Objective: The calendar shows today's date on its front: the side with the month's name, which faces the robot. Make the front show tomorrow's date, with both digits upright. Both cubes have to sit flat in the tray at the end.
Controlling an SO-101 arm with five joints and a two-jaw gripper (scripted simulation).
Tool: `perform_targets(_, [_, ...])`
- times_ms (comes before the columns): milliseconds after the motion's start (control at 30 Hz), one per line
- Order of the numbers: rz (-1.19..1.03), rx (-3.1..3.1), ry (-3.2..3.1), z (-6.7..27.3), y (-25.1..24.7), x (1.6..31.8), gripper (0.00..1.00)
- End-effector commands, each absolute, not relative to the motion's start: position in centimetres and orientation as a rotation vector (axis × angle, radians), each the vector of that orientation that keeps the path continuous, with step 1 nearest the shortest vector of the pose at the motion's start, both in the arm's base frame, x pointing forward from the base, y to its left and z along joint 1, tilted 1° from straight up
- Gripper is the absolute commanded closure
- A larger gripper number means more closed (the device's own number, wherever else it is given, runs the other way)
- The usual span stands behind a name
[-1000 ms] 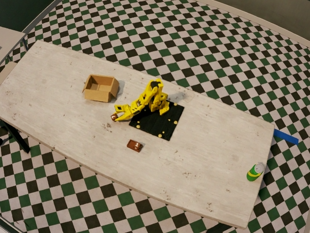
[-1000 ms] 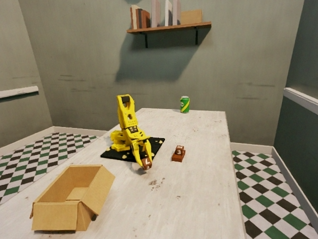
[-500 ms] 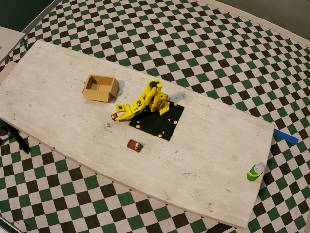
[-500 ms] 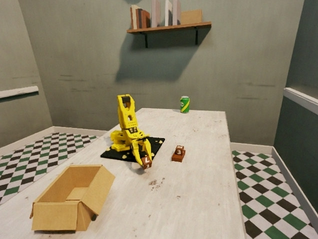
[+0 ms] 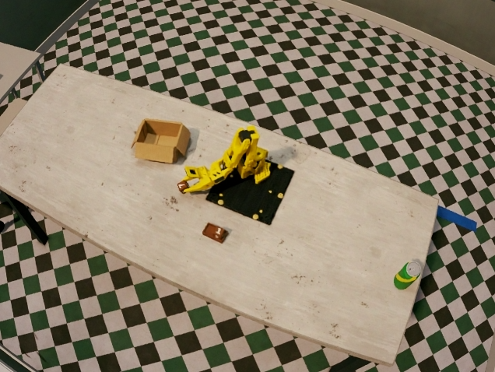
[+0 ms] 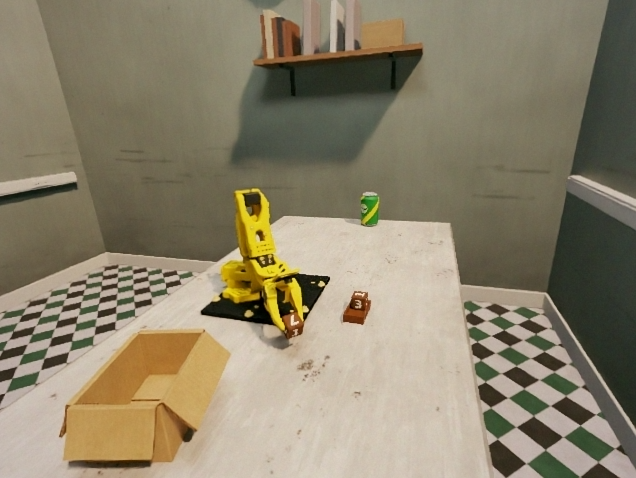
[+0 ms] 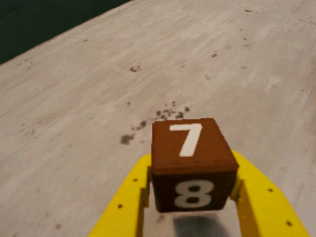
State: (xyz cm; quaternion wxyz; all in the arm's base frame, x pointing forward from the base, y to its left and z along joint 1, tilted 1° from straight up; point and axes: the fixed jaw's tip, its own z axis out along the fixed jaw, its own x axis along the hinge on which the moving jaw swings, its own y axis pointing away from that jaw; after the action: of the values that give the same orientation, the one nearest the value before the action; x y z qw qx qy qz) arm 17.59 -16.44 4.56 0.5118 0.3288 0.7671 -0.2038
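Gripper (image 5: 184, 184) (image 6: 288, 328) (image 7: 193, 184) above scuffed pale table (image 5: 320, 255) (image 6: 390, 390) (image 7: 70, 149).

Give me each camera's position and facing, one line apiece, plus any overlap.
Top: high above the table, looking steeply down; whole arm shows.
Exterior: beyond the cardboard box's end, looking along the table toward the can; whole arm shows.
Wrist: on the gripper, looking past its fingertips; both fingers show.
Top and exterior share arm, box, tray, can.

On your table (image 5: 320, 255) (image 6: 390, 359), the exterior view gives you the box (image 5: 162, 153) (image 6: 110, 431) at the near left, the arm's mat (image 5: 256, 199) (image 6: 316, 287) behind it, the tray (image 5: 209, 236) (image 6: 353, 316) right of the mat bearing one cube (image 5: 219, 233) (image 6: 358, 301), and the can (image 5: 407, 275) (image 6: 369, 209) farthest back.
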Motion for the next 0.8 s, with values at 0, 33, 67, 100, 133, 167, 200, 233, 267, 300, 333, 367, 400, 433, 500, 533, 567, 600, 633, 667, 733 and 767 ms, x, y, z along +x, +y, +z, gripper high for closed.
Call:
perform_targets(0, [-0.5,0.791,1.862,4.21,-16.3,17.18,1.0])
perform_targets(33, [-0.5,0.791,1.862,4.21,-16.3,17.18,1.0])
perform_targets(67, [-0.5,0.791,1.862,4.21,-16.3,17.18,1.0])
perform_targets(100, [-0.5,0.791,1.862,4.21,-16.3,17.18,1.0])
perform_targets(133, [-0.5,0.791,1.862,4.21,-16.3,17.18,1.0])
perform_targets(167, [-0.5,0.791,1.862,4.21,-16.3,17.18,1.0])
perform_targets(200, [-0.5,0.791,1.862,4.21,-16.3,17.18,1.0])
perform_targets(233, [-0.5,0.791,1.862,4.21,-16.3,17.18,1.0])
perform_targets(267, [-0.5,0.791,1.862,4.21,-16.3,17.18,1.0])
perform_targets(300, [-0.5,0.791,1.862,4.21,-16.3,17.18,1.0])
perform_targets(333, [-0.5,0.791,1.862,4.21,-16.3,17.18,1.0])
perform_targets(367, [-0.5,0.791,1.862,4.21,-16.3,17.18,1.0])
perform_targets(400, [-0.5,0.791,1.862,4.21,-16.3,17.18,1.0])
perform_targets(433, [-0.5,0.791,1.862,4.21,-16.3,17.18,1.0])
perform_targets(500, [-0.5,0.791,1.862,4.21,-16.3,17.18,1.0])
perform_targets(533, [-0.5,0.791,1.862,4.2,-16.3,17.18,1.0])
perform_targets(567, [-0.5,0.791,1.862,4.18,-16.3,17.18,1.0])
perform_targets(600, [-0.5,0.791,1.862,4.14,-16.3,17.18,1.0])
perform_targets(633, [-0.5,0.791,1.862,4.09,-16.3,17.18,1.0])
perform_targets(667, [-0.5,0.791,1.862,4.03,-16.3,17.18,1.0])
perform_targets(733, [-0.5,0.791,1.862,3.89,-16.29,17.18,1.0])
perform_targets(767, [-0.5,0.791,1.862,3.82,-16.29,17.18,1.0])
